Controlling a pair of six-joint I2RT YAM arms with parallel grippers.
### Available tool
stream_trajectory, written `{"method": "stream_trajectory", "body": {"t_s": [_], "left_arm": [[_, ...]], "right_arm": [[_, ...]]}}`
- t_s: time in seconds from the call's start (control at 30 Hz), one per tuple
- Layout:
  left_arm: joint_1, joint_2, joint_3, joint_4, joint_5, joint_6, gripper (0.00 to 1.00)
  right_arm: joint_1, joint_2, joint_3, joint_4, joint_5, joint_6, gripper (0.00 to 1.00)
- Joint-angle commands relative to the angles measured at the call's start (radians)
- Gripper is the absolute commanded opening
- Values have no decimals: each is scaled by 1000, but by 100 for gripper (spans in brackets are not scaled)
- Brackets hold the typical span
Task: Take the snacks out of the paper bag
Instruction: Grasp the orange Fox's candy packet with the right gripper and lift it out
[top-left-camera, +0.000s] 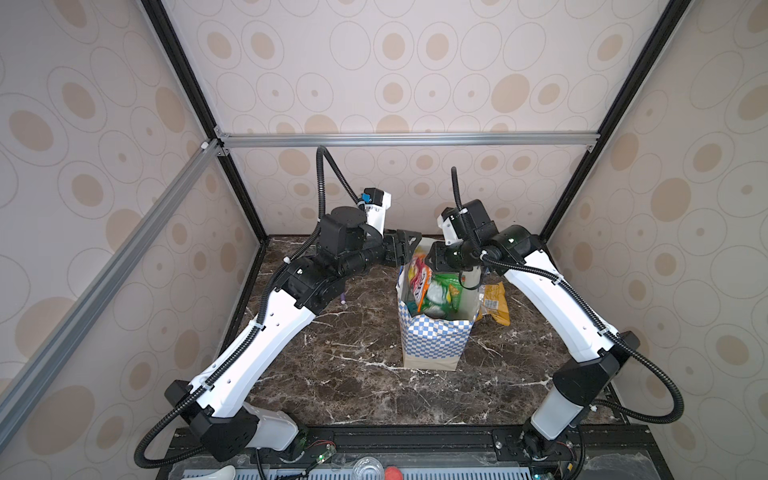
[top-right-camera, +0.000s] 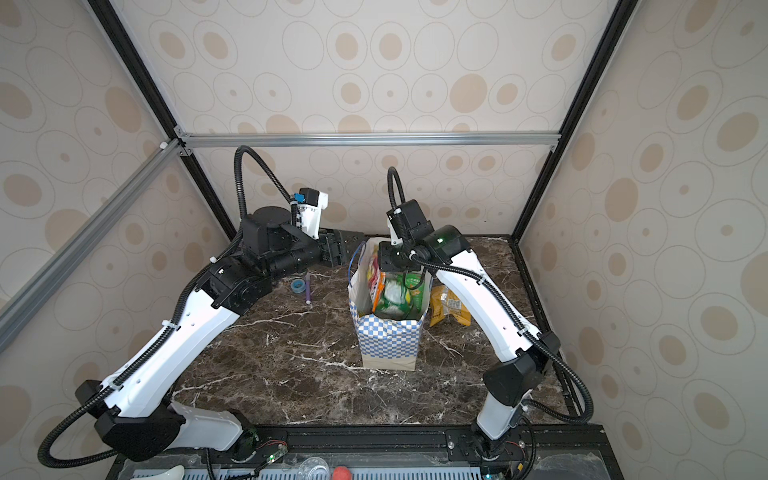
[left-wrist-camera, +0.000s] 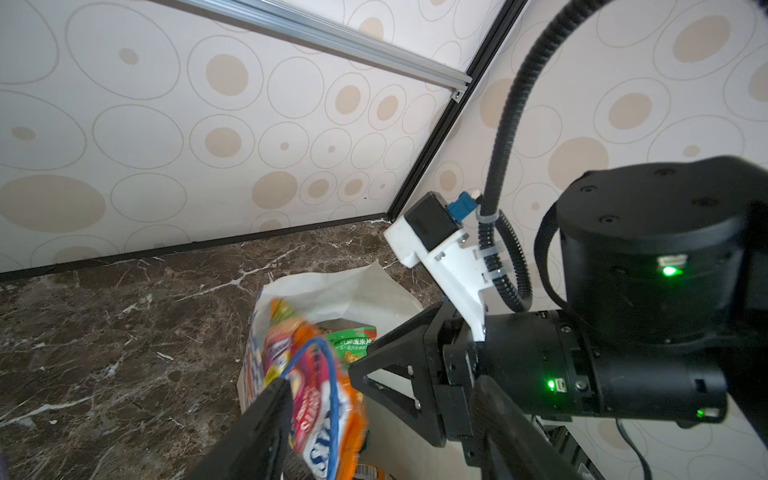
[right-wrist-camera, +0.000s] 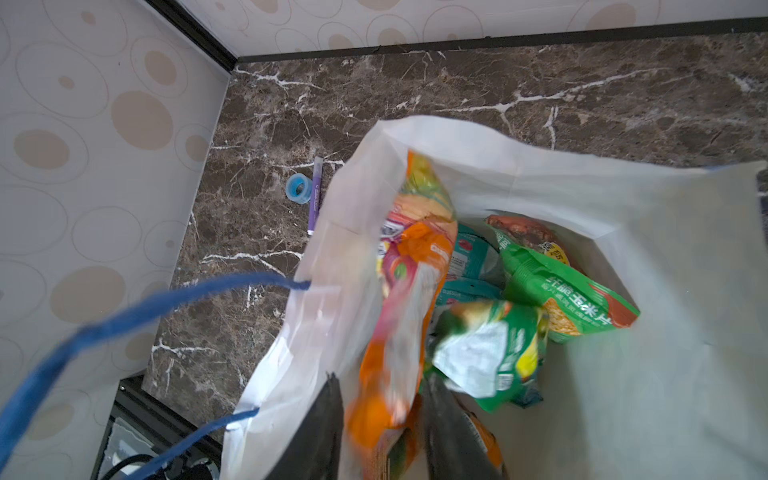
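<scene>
Paper bag (top-left-camera: 432, 338), checkered blue and white over a tan base, stands upright near the middle of the dark marble worktop (top-left-camera: 353, 374), its mouth open and packed with snacks (top-left-camera: 438, 293). Left gripper (top-left-camera: 411, 249) hangs at the bag's far left rim with its jaws spread wide. In its wrist view a blue cord handle (left-wrist-camera: 328, 361) loops across the gap between them, and they hold nothing. Right gripper (right-wrist-camera: 380, 378) reaches down into the bag's mouth from the right, jaws narrow, one on each side of a tall orange-and-white packet (right-wrist-camera: 415, 257); blur hides whether they actually pinch it. That packet stands on end against the bag's left wall, its top below the far rim in both top views. Lower in the bag lie a green packet (right-wrist-camera: 561, 291) with white lettering, a crumpled green-and-white packet (right-wrist-camera: 490, 353) and teal packets (right-wrist-camera: 469, 257). One yellow packet (top-left-camera: 494, 303) lies flat on the worktop just beside the bag's right wall, between the bag and the right arm (top-left-camera: 552, 299). Left of the bag, towards the far left corner, a purple pen (top-right-camera: 308, 289) lies with a small blue tape roll (top-right-camera: 298, 285) just beside it.
</scene>
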Motion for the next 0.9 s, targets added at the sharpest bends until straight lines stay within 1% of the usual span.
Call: {"method": "stream_trajectory", "body": {"t_s": [0.0,0.03,0.07,0.1,0.13,0.17,0.27,0.33,0.37,0.4,0.6,0.73,0.8,0.87], "left_arm": [[-6,-21,1,22,-3,43,69],[-5,-21,2,24,-4,48,69],[-5,-21,2,26,-5,54,70],[-6,-20,2,23,-7,59,70],[-5,-20,4,18,-11,64,71],[-6,-19,5,11,-18,70,71],[-5,-24,-7,-2,-30,86,72],[-5,-29,-19,-1,-35,88,72],[-5,-30,-24,-1,-39,89,72],[-5,-31,-28,-2,-40,89,73],[-5,-48,-56,23,-40,84,78],[-5,-58,-73,33,-28,90,84],[-5,-65,-83,36,-31,90,85],[-5,-71,-84,33,-37,89,86]], "right_arm": [[-5,9,-27,23,-5,-1,15],[-4,12,-44,31,-8,2,10],[-8,20,-50,31,-13,4,9],[-8,26,-51,26,-17,3,9],[-8,35,-50,17,-11,6,14],[-8,43,-53,9,-3,7,22],[-8,63,-76,14,16,8,37],[-4,82,-83,17,40,25,50],[-4,93,-90,22,52,31,56],[-4,103,-100,34,58,32,58],[-5,190,-114,101,21,74,59],[-6,244,-127,143,50,98,60],[-8,264,-133,155,51,106,56],[-8,274,-132,165,46,101,43]]}}
